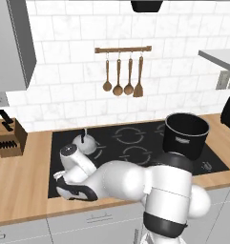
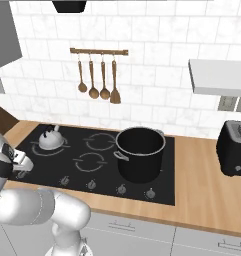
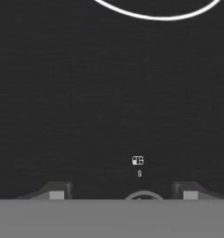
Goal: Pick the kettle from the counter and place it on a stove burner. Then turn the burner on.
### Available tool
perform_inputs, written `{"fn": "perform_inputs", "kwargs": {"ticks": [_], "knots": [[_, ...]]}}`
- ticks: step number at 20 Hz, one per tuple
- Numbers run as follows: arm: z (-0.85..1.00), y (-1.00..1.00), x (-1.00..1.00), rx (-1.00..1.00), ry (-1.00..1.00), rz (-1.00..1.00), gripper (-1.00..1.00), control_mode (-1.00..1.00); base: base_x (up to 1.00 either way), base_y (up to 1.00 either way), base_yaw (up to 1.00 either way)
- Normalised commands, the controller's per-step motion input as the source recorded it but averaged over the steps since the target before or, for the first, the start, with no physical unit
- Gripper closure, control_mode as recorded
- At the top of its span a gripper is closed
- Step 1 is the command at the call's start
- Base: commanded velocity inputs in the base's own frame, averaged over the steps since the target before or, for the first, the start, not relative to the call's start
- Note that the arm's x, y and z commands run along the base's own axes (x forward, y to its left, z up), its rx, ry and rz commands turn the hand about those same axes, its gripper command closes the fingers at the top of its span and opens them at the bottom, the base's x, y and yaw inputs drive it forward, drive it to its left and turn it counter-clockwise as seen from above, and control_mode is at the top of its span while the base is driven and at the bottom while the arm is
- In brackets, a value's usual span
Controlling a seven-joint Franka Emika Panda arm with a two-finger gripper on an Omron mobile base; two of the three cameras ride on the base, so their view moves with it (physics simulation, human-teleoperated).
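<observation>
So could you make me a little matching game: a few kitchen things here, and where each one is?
Things:
1 kettle
2 black pot
3 wooden spoons
4 toaster

Places:
A hanging on the tiled wall
B cooktop, right part
C wooden counter, far right
D cooktop, back left ring

Pairs: 1-D, 2-B, 3-A, 4-C

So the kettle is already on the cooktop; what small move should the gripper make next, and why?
Probably ease the gripper down onto the knob below it and close. The kettle sits on a burner, the gripper is empty with its fingertips apart, and the knob with its 0 mark lies between them.
</observation>
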Motion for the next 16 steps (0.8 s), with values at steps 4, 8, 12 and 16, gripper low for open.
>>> {"fn": "perform_inputs", "kwargs": {"ticks": [4,8,12,16], "knots": [[-0.13,-0.04,-0.13,0.00,0.00,0.00,-1.00,-1.00,0.00,0.00,0.00],[-0.01,-0.62,-0.30,0.00,-0.01,0.00,-1.00,-1.00,0.00,0.00,0.00],[0.00,-0.06,-0.03,0.00,0.00,0.00,-1.00,-1.00,0.00,0.00,0.00],[0.00,-0.10,-0.14,0.00,0.00,0.00,-1.00,-1.00,0.00,0.00,0.00]]}}
